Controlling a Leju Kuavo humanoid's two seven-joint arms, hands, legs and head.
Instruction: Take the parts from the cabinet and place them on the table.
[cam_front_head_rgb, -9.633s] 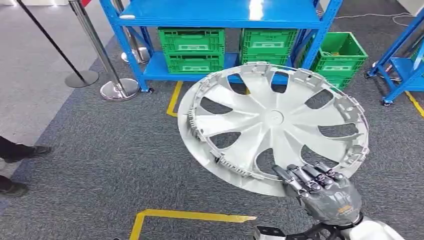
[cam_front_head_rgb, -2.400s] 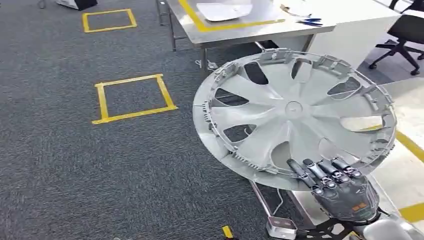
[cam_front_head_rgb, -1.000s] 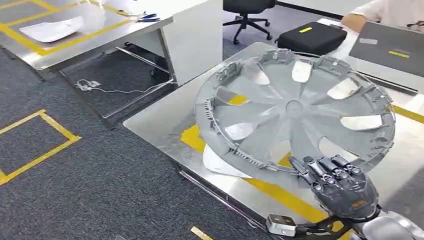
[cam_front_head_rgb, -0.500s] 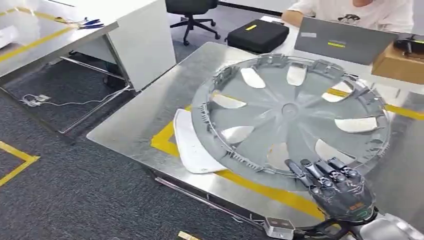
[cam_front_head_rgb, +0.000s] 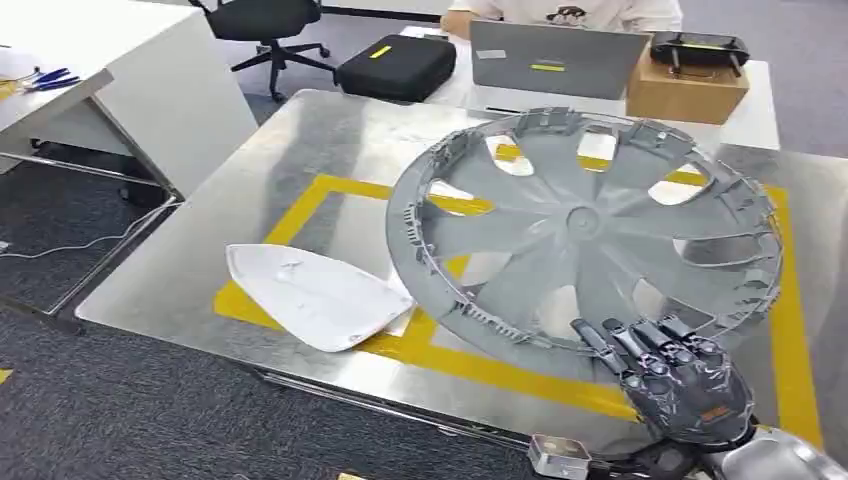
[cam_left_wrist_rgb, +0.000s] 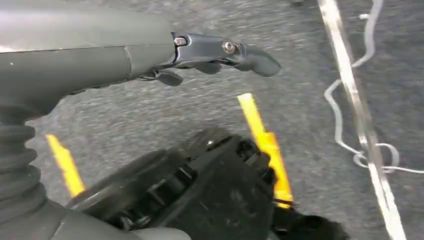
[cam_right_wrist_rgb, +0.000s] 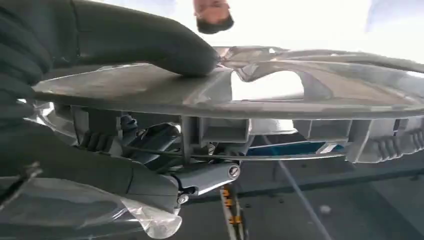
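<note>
On the left of the metal table (cam_front_head_rgb: 250, 170) a white panel (cam_front_head_rgb: 315, 295) already lies across the yellow tape. The grey hubcap (cam_front_head_rgb: 585, 235) hangs tilted above the marked square, pinched at its near rim by the right hand (cam_front_head_rgb: 680, 385), ready for lowering. The left hand (cam_left_wrist_rgb: 220, 52) hangs over the carpet with nothing in it, its spread unclear.

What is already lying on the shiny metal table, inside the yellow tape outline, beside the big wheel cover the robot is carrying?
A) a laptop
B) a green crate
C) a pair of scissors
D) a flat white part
D: a flat white part lies on the metal table at the corner of the yellow outline, left of the wheel cover held in the right hand.
</note>
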